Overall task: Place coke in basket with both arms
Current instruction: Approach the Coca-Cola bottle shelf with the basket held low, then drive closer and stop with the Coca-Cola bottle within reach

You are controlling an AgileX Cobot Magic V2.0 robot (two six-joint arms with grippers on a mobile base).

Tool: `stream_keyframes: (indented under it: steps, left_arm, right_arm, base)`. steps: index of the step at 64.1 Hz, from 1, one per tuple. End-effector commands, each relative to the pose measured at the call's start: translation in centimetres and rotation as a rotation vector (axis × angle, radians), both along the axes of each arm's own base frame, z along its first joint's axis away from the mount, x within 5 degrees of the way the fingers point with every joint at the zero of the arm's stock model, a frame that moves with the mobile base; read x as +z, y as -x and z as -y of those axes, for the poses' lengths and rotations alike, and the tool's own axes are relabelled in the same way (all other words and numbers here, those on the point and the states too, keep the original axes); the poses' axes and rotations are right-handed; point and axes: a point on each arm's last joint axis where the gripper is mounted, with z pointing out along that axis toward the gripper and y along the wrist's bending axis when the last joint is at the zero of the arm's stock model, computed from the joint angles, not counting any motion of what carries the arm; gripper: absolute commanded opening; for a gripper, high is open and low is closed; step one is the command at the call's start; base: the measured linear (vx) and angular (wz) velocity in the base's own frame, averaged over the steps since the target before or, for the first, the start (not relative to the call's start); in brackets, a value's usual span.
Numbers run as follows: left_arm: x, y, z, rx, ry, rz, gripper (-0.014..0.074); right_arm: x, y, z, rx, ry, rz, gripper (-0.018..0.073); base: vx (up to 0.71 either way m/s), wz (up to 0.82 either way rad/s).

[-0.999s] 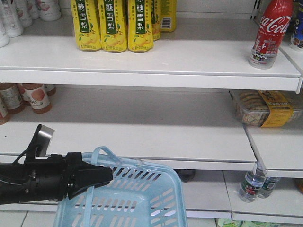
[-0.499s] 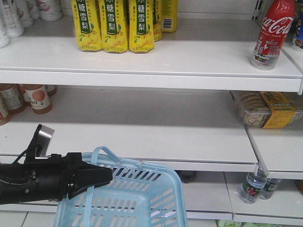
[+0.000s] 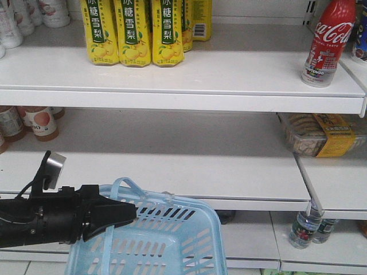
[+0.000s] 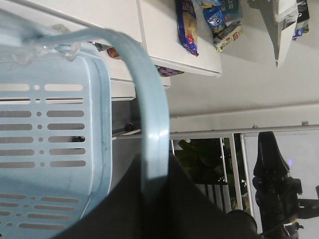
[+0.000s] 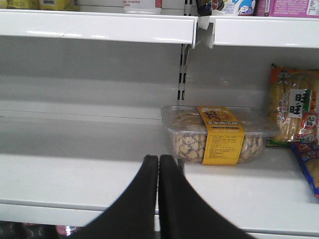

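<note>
- Coke is standing at two o'clock, top shelf.
- I'm watching my left gripper clamping the handle of the basket.
- Right gripper is pinching together, empty.

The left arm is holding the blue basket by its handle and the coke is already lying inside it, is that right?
Not quite. The coke is not in the basket; it stands upright on the upper shelf, far right, as the exterior front-facing view shows. The left end effector does hold the basket's handle.
</note>
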Motion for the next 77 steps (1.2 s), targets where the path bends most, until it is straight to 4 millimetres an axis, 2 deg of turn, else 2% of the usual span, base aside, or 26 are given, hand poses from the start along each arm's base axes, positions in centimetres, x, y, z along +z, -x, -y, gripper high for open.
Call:
stream_keyframes:
  steps: [1, 77]
  left_arm:
    - [2.05, -0.06, 0.31, 0.008, 0.119, 0.044, -0.0006]
    - [2.05, -0.06, 0.31, 0.008, 0.119, 0.044, -0.0006]
  right_arm:
    - [0.35, 0.08, 0.01, -0.001, 0.007, 0.075, -0.0009]
    - [0.35, 0.08, 0.01, -0.001, 0.007, 0.075, -0.0009]
  base:
    - [0.03, -0.02]
    - [0.04, -0.02]
